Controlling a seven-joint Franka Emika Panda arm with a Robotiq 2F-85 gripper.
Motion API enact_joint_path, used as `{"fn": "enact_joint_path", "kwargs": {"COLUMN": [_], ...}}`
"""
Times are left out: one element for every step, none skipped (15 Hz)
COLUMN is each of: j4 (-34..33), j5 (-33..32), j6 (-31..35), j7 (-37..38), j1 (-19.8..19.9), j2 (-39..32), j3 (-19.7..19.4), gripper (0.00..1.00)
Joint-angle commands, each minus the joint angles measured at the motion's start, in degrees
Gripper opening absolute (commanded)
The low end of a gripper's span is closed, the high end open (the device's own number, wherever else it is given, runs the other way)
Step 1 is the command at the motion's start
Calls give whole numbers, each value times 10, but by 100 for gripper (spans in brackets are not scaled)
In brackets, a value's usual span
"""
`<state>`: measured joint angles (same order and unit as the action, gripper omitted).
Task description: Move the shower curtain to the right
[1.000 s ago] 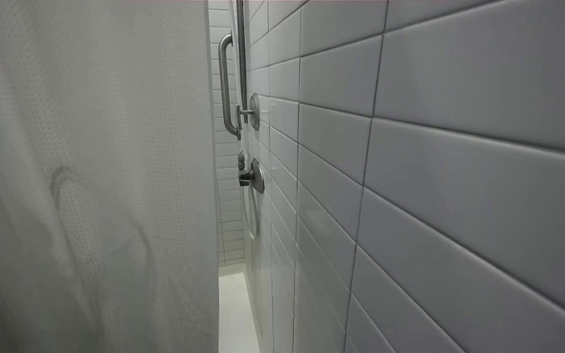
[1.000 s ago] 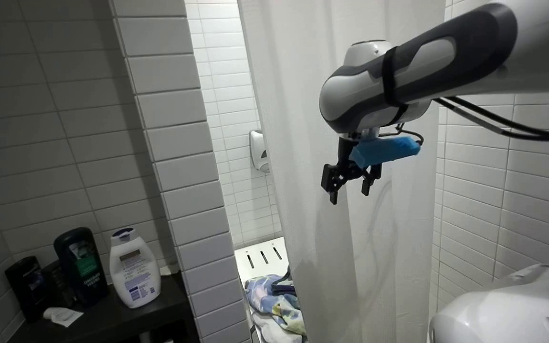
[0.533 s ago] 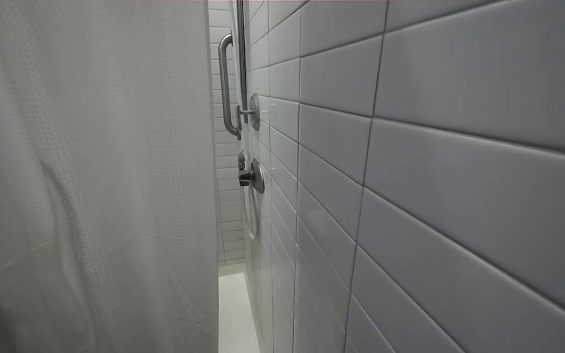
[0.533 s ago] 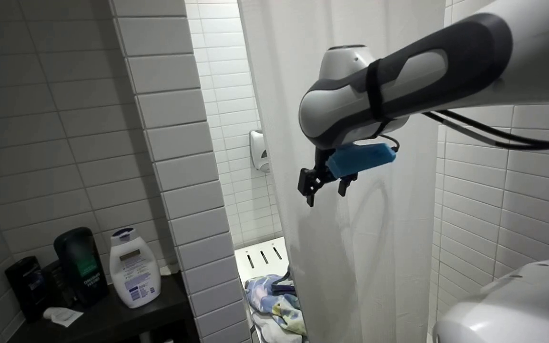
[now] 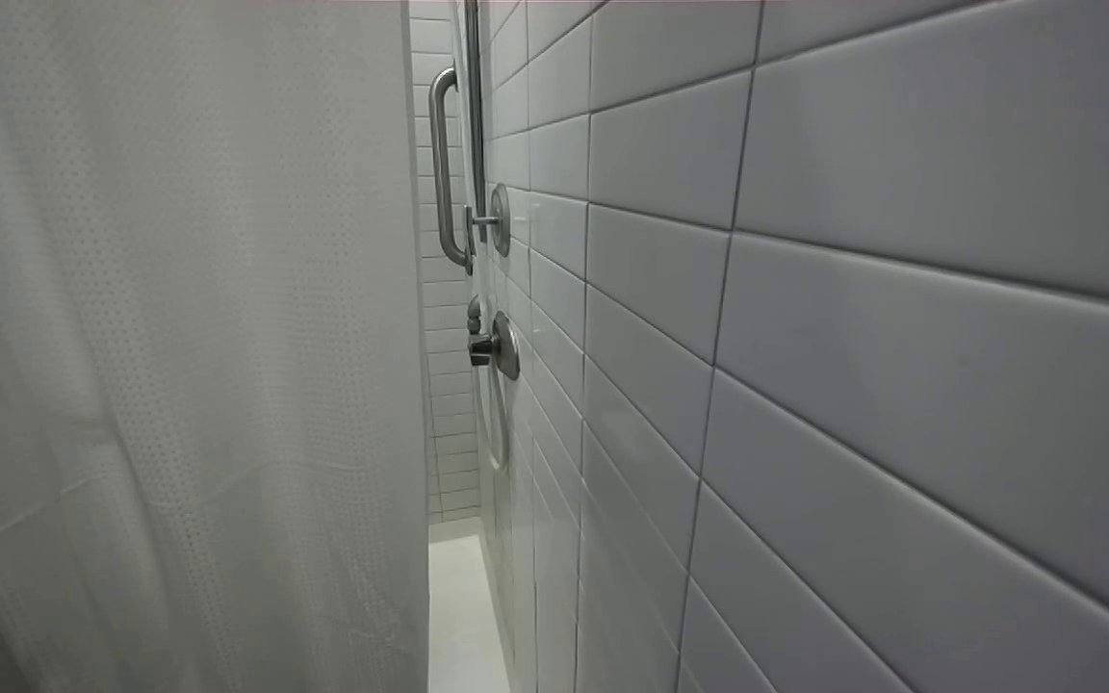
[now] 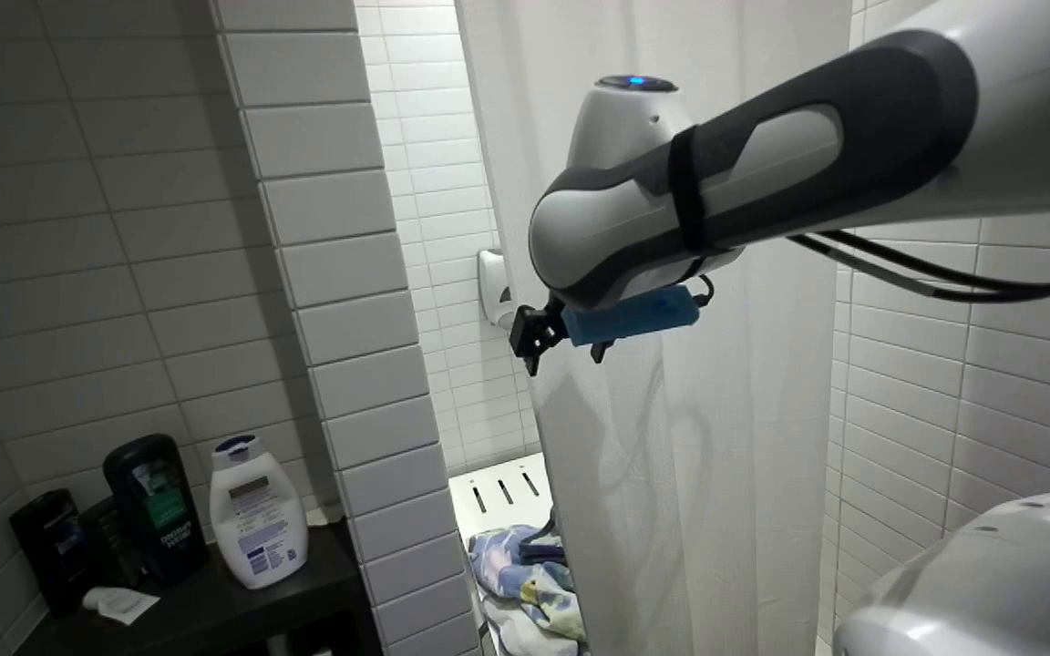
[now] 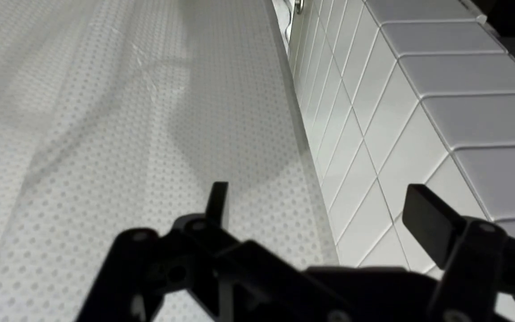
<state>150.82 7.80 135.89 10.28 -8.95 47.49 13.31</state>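
Note:
The shower curtain is a tall white sheet with vertical folds; it shows in both exterior views (image 5: 256,289) (image 6: 725,492) and in the wrist view (image 7: 105,112). My gripper (image 6: 566,362) is open and points down at the curtain's free side edge, which leans from top left to bottom right. In the wrist view my gripper's fingers (image 7: 319,201) stand wide apart, one on each side of that edge as seen from the wrist. Nothing is held. Whether a finger touches the fabric I cannot tell.
A tiled pillar (image 6: 343,301) stands left of the opening. Bottles, including a white one (image 6: 256,515), stand on a dark shelf (image 6: 215,629). A slotted bench (image 6: 502,492) with a colourful cloth (image 6: 525,565) lies beyond. A grab bar (image 5: 441,164) and valves (image 5: 504,345) are on the tiled wall.
In an exterior view, the arm and open gripper have moved left along the curtain, from its middle to its free edge. The shadow on the curtain has shifted; the curtain's edge has not moved.

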Motion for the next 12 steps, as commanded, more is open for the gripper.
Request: {"fn": "enact_joint_path", "kwargs": {"j4": [-3, -4, -4, -5, -7, -9, -14, -18, -21, -27, -32, -38], "j5": [-3, -2, -2, -3, -5, -7, -7, -9, -12, -14, -14, -16], "j6": [70, 88, 106, 124, 143, 163, 179, 197, 218, 233, 244, 251], "j7": [7, 4, 1, 1, 1, 0, -1, -2, 0, 1, 1, -1], "j1": [-5, -8, -10, -10, -9, -6, -6, -3, 2, 6, 7, 10], "j2": [-13, -16, -18, -21, -27, -33, -41, -47, -54, -63, -70, -76], "j3": [9, 9, 10, 11, 11, 10, 7, 6, 7, 6, 3, 1], "gripper": [100, 100, 100, 100, 100, 100, 100, 100, 100, 100, 100, 100]}}
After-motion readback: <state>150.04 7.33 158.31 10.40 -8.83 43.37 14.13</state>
